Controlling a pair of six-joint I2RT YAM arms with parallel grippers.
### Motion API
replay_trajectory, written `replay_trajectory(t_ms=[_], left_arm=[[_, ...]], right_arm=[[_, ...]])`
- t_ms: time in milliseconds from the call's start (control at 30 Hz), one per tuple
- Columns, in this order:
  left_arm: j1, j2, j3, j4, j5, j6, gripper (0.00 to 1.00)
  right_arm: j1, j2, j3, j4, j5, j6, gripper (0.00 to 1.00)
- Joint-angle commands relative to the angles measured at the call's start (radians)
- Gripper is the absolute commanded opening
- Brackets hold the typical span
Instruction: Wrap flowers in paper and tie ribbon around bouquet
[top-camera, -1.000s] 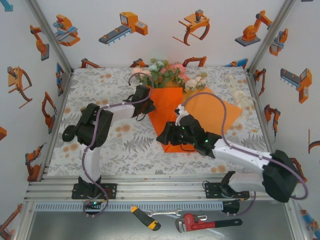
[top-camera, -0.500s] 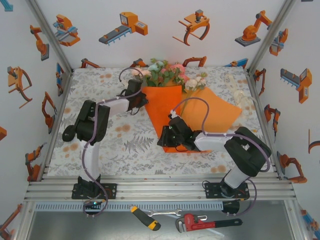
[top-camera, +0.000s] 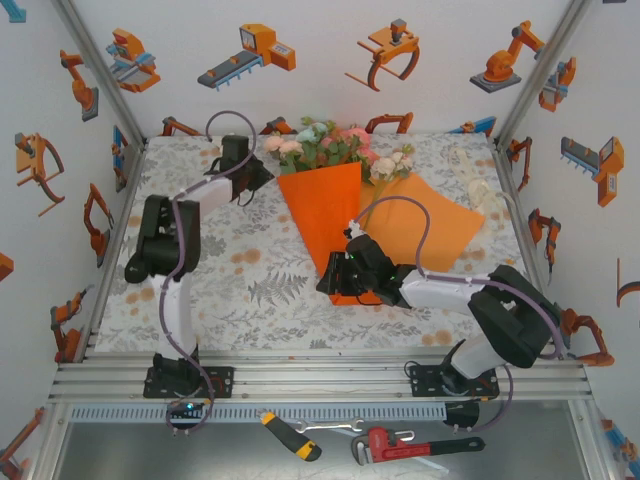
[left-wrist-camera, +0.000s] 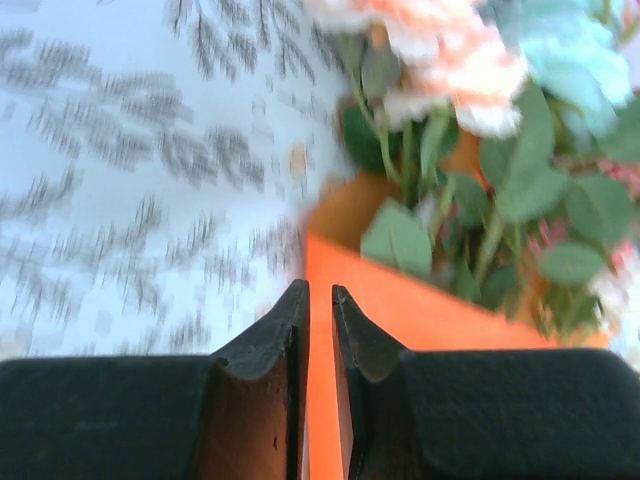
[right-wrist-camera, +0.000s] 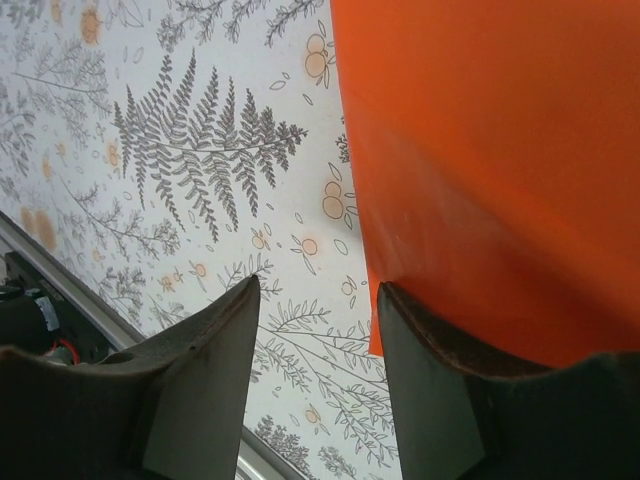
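Observation:
The flowers (top-camera: 335, 145) lie at the back of the table, heads away from me, stems under the orange paper (top-camera: 335, 215). One flap is folded over them into a cone; the rest (top-camera: 430, 225) lies flat to the right. My left gripper (top-camera: 258, 172) sits at the flap's top-left corner. In the left wrist view its jaws (left-wrist-camera: 320, 288) are nearly together, and the paper's edge (left-wrist-camera: 420, 300) runs into the slit below the leaves (left-wrist-camera: 400, 235). My right gripper (top-camera: 335, 275) stands open at the cone's lower tip. Tablecloth shows in its gap (right-wrist-camera: 318, 285), and the paper (right-wrist-camera: 480, 150) lies against the right finger. The cream ribbon (top-camera: 480, 190) lies at the back right.
Printed walls close in the left, back and right sides. A metal rail (top-camera: 320, 380) runs along the table's front edge. A screwdriver (top-camera: 290, 435) and a red wrench (top-camera: 400, 442) lie on the shelf below it. The tablecloth (top-camera: 230, 280) to the left of the paper has a small dark object on it.
My left gripper has moved back and to the left, and the flap's top-left corner has spread leftward with it. The right arm has folded in, its gripper staying at the cone's lower tip.

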Motion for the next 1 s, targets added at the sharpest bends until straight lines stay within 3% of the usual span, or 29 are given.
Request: replay_trajectory(t_ms=[0,167,367,433,533,633,800,967], left_arm=[[-0.041,-0.249,-0.225,0.141,0.031,-0.039,0.23],[-0.197,-0.484,-0.471,0.106,-0.046,0.038,0.23],[-0.437,-0.641,-0.688,0.144,-0.183,0.148,0.19],[-0.479,-0.672,-0.749,0.194,-0.183,0.159,0.18],[-0.494,-0.638,-0.8,0.305,-0.079,0.108,0.18],[-0.509,-0.525,-0.743,0.345,0.034,0.071,0.18],[-0.526,-0.379,-0.677,0.39,0.04,0.01,0.18],[-0.526,-0.341,-0.668,0.39,-0.001,-0.013,0.18]], right_arm=[[-0.04,-0.033,0.017,-0.027,0.034,0.002,0.5],[-0.123,0.0,-0.014,0.017,-0.004,0.003,0.5],[-0.163,0.042,-0.013,0.061,-0.083,-0.013,0.49],[-0.17,0.037,-0.011,0.059,-0.087,-0.01,0.49],[-0.182,0.009,-0.01,0.078,-0.139,-0.004,0.49],[-0.183,-0.064,-0.011,0.026,-0.151,0.001,0.49],[-0.183,-0.292,-0.057,-0.173,-0.071,-0.009,0.5],[-0.182,-0.566,-0.148,-0.342,-0.044,0.05,0.49]])
